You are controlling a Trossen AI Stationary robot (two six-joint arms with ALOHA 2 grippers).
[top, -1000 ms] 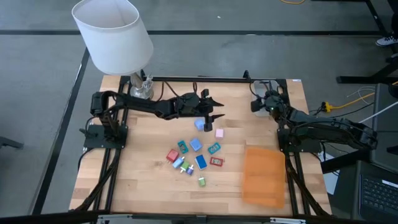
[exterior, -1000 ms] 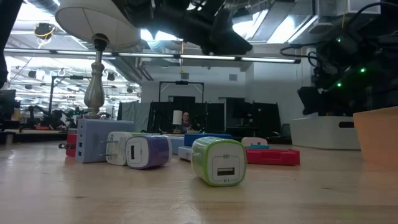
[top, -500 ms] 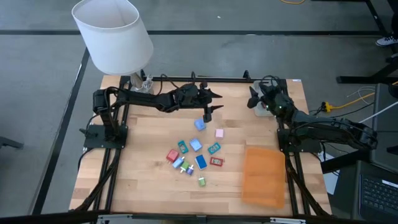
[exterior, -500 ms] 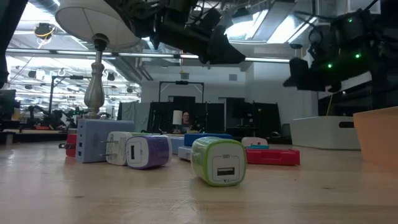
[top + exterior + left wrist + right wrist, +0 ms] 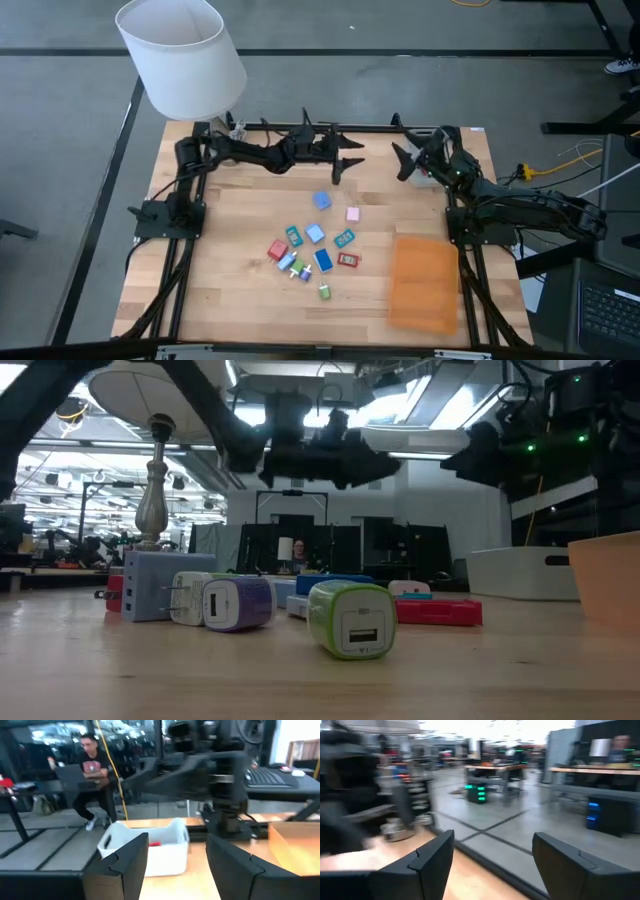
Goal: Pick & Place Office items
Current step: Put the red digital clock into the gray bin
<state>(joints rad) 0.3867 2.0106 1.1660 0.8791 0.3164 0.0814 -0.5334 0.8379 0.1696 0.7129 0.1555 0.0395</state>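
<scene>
The office items (image 5: 315, 245), small coloured plug-like pieces, lie loose at the table's middle; a blue one (image 5: 321, 200) and a pink one (image 5: 352, 214) lie apart on the far side. In the low view a green piece (image 5: 350, 618) and a purple piece (image 5: 238, 603) rest on the wood. My left gripper (image 5: 345, 168) hangs open over the far middle of the table, above and beyond the pieces, pointing level toward the right. My right gripper (image 5: 398, 163) hangs open at the far right, facing it. Both are empty in their wrist views (image 5: 177, 860) (image 5: 492, 865).
A white tray (image 5: 150, 845) stands at the far right by the right arm. An orange sheet-like bin (image 5: 425, 282) lies at the near right. A lamp with a white shade (image 5: 180, 55) stands at the far left corner. Bare wood shows near the front edge.
My left gripper has swung toward the table's far edge and come lower, turning level toward the right arm, still open. My right gripper has risen clearly and tipped up to level. The pieces have stayed where they lay.
</scene>
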